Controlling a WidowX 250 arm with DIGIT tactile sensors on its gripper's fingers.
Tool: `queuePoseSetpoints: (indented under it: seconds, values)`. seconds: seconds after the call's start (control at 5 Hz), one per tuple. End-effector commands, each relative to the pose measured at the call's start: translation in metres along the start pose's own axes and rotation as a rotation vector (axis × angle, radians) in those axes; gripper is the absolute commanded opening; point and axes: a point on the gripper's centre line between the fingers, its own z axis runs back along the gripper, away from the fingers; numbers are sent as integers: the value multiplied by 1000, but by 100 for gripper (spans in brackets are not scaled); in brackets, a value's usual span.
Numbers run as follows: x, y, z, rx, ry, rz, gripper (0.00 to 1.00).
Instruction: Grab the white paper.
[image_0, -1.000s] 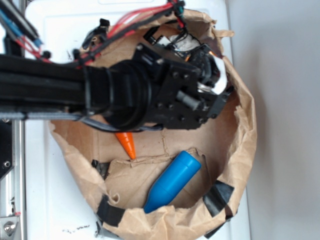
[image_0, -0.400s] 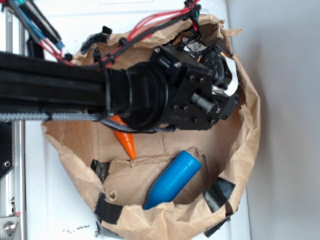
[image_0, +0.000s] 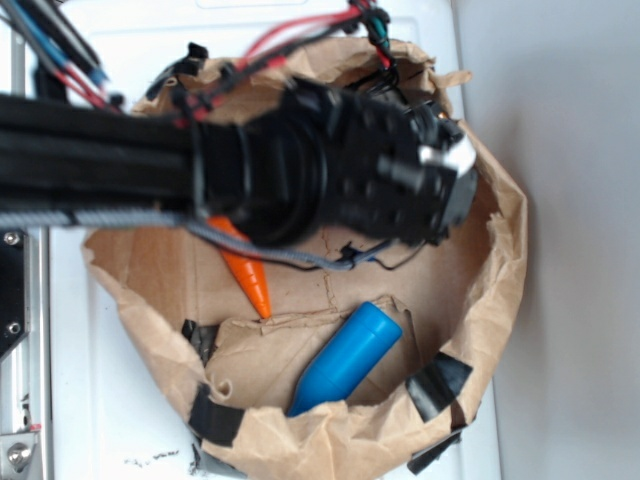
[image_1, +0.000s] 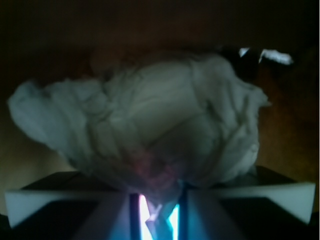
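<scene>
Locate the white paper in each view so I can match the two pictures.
Exterior: the white paper is not visible; the arm and gripper cover the upper right of the brown paper bag.
Wrist: the white paper fills the centre, its lower edge pinched between the fingers.
Shared landmark: the gripper; the brown behind the wad is probably the bag.

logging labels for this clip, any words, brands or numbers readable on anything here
None: no readable text in either view.
The brown paper bag, orange carrot and blue cylinder show no print.
The white paper fills the wrist view, wrinkled and bare of writing.
The gripper and arm are blurred; any markings cannot be read.
</scene>
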Motion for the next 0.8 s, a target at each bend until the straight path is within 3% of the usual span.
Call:
queuePoseSetpoints:
  seconds: [0.0,0.2,0.6]
  values:
    - [3,19,90,-183,164,-156,0]
    - [-12,14,102,-174,192,-215,0]
    - [-53,14,128,-290,130,-588,0]
